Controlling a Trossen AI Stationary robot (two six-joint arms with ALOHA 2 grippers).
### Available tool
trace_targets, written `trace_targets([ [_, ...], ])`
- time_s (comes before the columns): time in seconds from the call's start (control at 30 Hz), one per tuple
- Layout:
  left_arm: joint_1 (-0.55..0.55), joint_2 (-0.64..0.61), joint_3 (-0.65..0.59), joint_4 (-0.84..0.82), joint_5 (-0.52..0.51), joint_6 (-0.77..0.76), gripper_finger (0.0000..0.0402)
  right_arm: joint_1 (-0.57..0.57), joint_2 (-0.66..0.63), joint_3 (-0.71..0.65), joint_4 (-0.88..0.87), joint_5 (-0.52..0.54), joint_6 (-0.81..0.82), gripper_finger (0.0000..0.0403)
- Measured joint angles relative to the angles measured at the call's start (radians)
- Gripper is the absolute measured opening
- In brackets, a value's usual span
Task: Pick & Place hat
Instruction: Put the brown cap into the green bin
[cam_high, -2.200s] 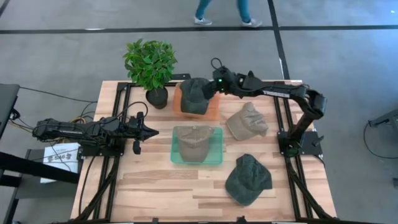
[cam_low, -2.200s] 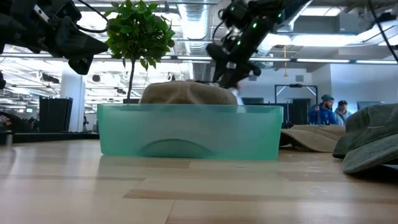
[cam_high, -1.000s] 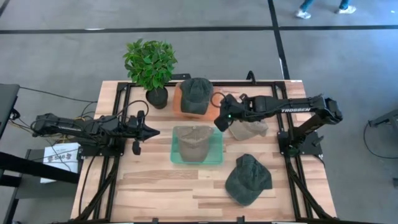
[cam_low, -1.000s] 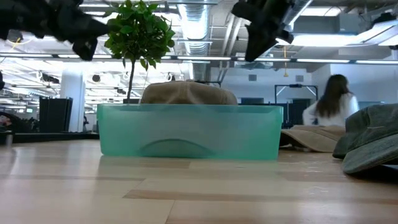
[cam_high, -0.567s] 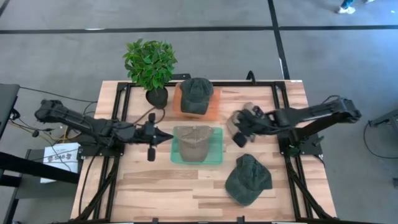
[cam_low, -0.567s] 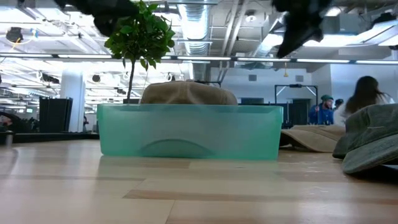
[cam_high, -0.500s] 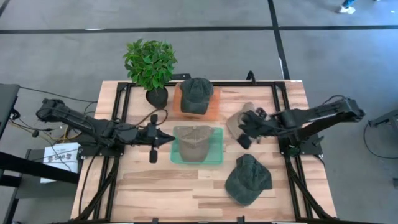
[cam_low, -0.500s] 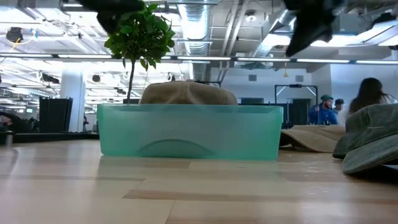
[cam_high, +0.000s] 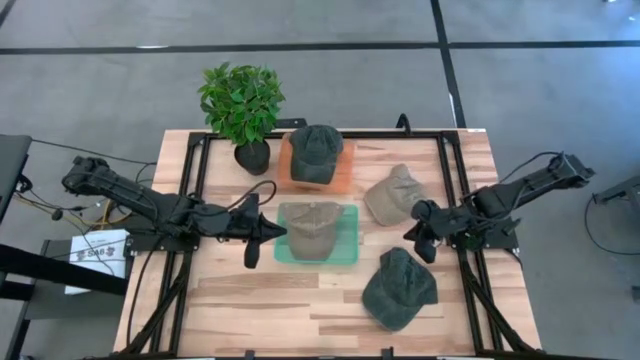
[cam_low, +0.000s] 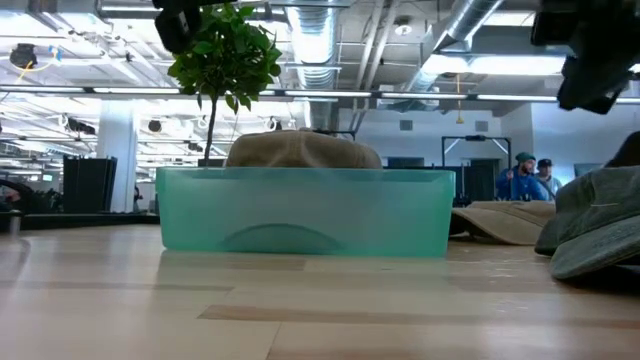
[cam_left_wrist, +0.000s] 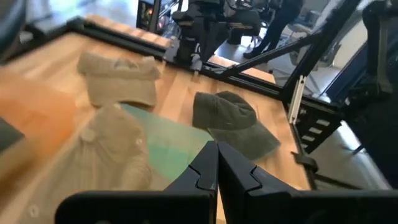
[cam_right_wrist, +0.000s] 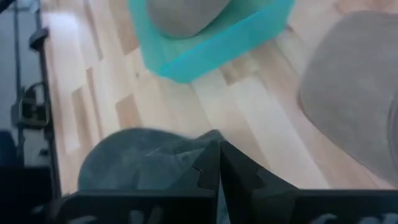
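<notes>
Several caps lie on the wooden table. A dark green hat (cam_high: 317, 153) rests on an orange tray (cam_high: 346, 176) at the far side. A tan hat (cam_high: 310, 228) sits in the teal tray (cam_high: 349, 252). A second tan hat (cam_high: 395, 195) and a second dark green hat (cam_high: 400, 288) lie on the bare table at the right. My left gripper (cam_high: 266, 222) hovers shut beside the teal tray's left edge. My right gripper (cam_high: 418, 236) hovers shut between the loose tan hat and the near dark green hat (cam_right_wrist: 137, 168). Neither holds anything.
A potted plant (cam_high: 243, 103) stands at the far left next to the orange tray. Black frame rails (cam_high: 455, 190) run along the table's left and right sides. People stand in the room beyond the table (cam_low: 525, 175). Bare wood lies near the front left (cam_high: 240, 300).
My right gripper has moved from beside the orange tray toward the table's right and near edges, passing over the loose tan hat to the gap beside the near dark green hat. My left gripper has moved right toward the teal tray. The hats have not moved.
</notes>
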Motion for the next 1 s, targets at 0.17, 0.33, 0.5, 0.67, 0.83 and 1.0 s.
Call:
trace_targets([
  [0.17,0.000,0.000,0.000,-0.050,0.001,-0.066,0.0000,-0.016,0.045,-0.026,0.161,0.110,-0.009,0.0001],
  [0.33,0.000,-0.002,0.000,-0.124,0.033,-0.069,0.0000,-0.020,0.135,-0.028,0.488,0.185,-0.167,0.0000],
  [0.5,0.000,-0.006,-0.031,-0.116,0.081,-0.042,0.0000,-0.020,0.272,0.059,0.535,0.186,-0.243,0.0000],
  [0.67,0.000,-0.062,-0.098,-0.114,0.083,-0.041,0.0000,-0.030,0.421,0.214,0.422,0.187,-0.271,0.0000],
  [0.83,0.000,-0.179,-0.163,-0.114,0.117,-0.041,0.0000,-0.055,0.517,0.352,0.309,0.187,-0.269,0.0000],
  [1.0,0.000,-0.286,-0.189,-0.138,0.125,-0.040,0.0000,-0.067,0.543,0.413,0.149,0.187,-0.099,0.0000],
])
